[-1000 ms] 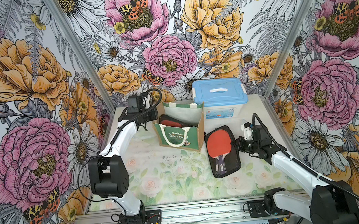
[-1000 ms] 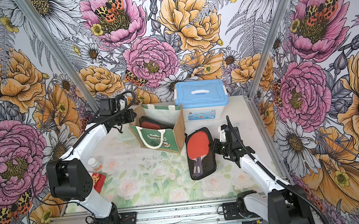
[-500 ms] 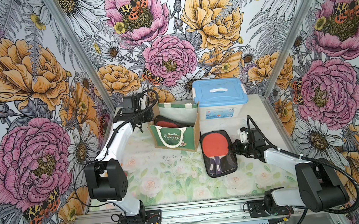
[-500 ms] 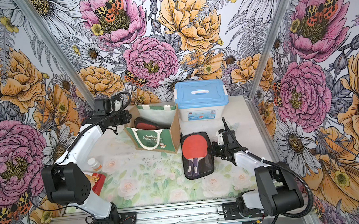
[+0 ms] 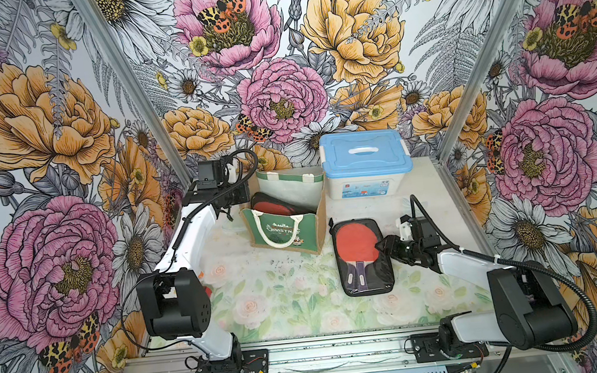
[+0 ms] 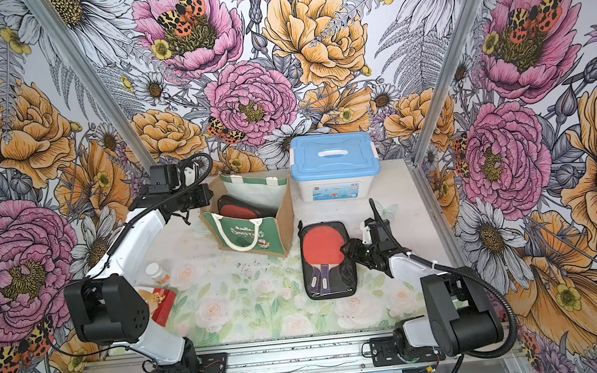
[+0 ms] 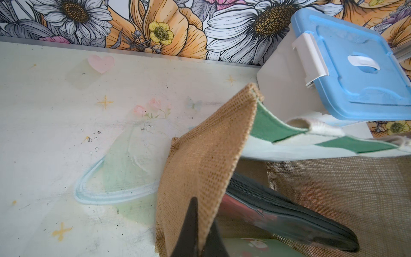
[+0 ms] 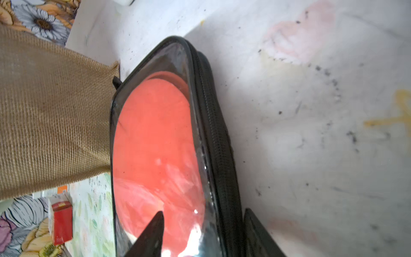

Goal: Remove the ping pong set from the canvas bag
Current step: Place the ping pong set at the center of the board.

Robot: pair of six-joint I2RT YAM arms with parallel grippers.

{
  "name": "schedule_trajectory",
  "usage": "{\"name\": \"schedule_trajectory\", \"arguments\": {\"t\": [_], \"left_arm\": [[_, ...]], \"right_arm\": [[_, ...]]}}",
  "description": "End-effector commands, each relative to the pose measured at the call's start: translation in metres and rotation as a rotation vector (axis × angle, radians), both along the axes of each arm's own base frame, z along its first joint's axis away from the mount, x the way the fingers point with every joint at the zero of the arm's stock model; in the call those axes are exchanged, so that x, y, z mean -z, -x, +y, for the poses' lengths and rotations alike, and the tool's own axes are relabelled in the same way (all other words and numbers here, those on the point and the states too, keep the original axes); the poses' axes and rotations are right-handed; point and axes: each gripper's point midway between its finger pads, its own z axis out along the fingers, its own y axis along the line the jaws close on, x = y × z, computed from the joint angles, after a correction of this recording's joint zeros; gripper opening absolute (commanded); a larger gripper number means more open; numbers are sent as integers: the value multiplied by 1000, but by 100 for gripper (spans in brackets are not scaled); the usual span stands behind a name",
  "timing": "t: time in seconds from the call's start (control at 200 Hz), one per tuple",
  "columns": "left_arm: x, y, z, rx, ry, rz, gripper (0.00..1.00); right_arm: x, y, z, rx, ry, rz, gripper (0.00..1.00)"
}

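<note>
left end effector (image 7: 203, 219): pinching burlap wall of canvas bag (image 5: 282, 231), likely steadying it | right end effector (image 8: 203, 212): jaws apart astride edge of ping pong set (image 5: 360, 257), flat on surface (image 5: 292, 306)

Floral-print walls (image 5: 44, 117), pale rose-patterned tabletop (image 5: 292, 306), aluminium front rail (image 5: 341, 353).

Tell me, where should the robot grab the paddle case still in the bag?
Probably grip the case by its raised zippered edge, from above through the open top of the bag. It leans tilted inside, that edge highest, and the bag walls block the sides.
</note>
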Motion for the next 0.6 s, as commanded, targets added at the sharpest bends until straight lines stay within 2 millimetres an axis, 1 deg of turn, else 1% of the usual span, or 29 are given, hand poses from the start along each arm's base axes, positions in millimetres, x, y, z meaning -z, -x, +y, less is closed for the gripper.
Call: {"name": "schedule_trajectory", "arguments": {"t": [0.0, 0.05, 0.07, 0.105, 0.155, 0.175, 0.26, 0.36, 0.46, 0.54, 0.596], "left_arm": [[-16, 0, -9, 36, 10, -65, 0], [-16, 1, -10, 41, 10, -66, 0], [-16, 1, -11, 41, 10, -65, 0], [-16, 1, -10, 41, 8, -66, 0], [-17, 1, -12, 45, 9, -67, 0], [-15, 1, -11, 44, 8, -65, 0], [-15, 2, -13, 47, 12, -63, 0], [-14, 3, -13, 51, 12, -62, 0], [-14, 2, -13, 52, 6, -62, 0], [-13, 1, -13, 54, 4, -62, 0], [-13, 0, -14, 57, 4, -63, 0]], "right_arm": [[-29, -19, -14, 46, 83, -84, 71], [-45, -26, -17, 58, 106, -120, 73], [-52, -29, -17, 60, 111, -137, 77], [-66, -35, -16, 60, 122, -168, 79], [-92, -44, -12, 50, 139, -229, 81], [-106, -49, -9, 44, 145, -261, 81], [-157, -63, 6, 10, 174, -373, 80], [-213, -76, 28, -45, 222, -490, 80], [-261, -83, 52, -109, 245, -583, 80], [-288, -89, 74, -162, 235, -634, 79], [-298, -92, 91, -199, 228, -657, 78]]}}
